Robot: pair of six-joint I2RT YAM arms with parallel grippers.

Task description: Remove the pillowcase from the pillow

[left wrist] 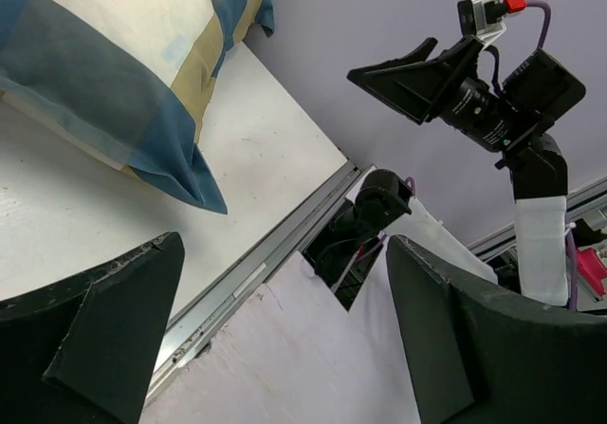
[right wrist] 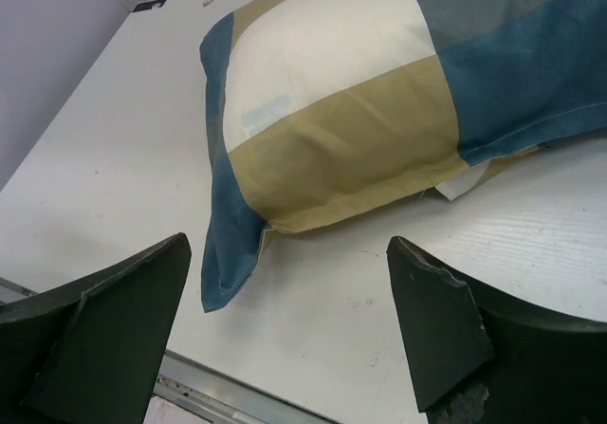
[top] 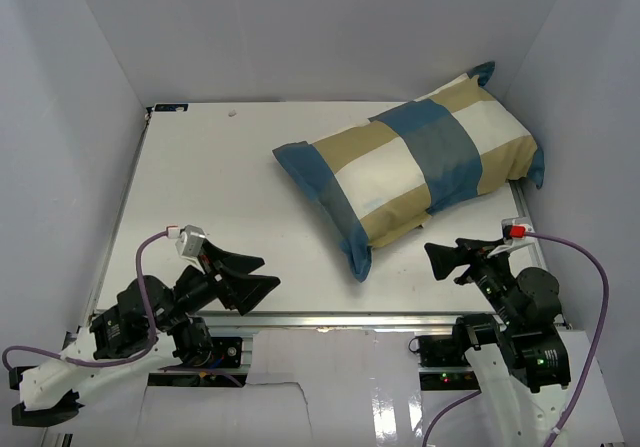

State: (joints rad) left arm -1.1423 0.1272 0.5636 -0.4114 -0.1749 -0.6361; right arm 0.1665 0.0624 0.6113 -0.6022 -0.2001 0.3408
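Observation:
The pillowcase [top: 410, 167], in blocks of blue, tan and cream with blue edging, lies stuffed full at the back right of the white table. It also shows in the left wrist view [left wrist: 123, 64] and the right wrist view [right wrist: 360, 111]. The pillow is hidden inside it; only a small white bit [right wrist: 457, 183] peeks out under its near edge. My left gripper [top: 268, 272] is open and empty near the front edge, left of the case's near blue corner [top: 358, 265]. My right gripper [top: 435, 260] is open and empty just in front of the case, pointing at it.
White walls close the table on the left, back and right; the pillowcase lies close to the right wall. A metal rail [top: 340, 319] runs along the front edge. The right arm [left wrist: 493, 101] shows in the left wrist view.

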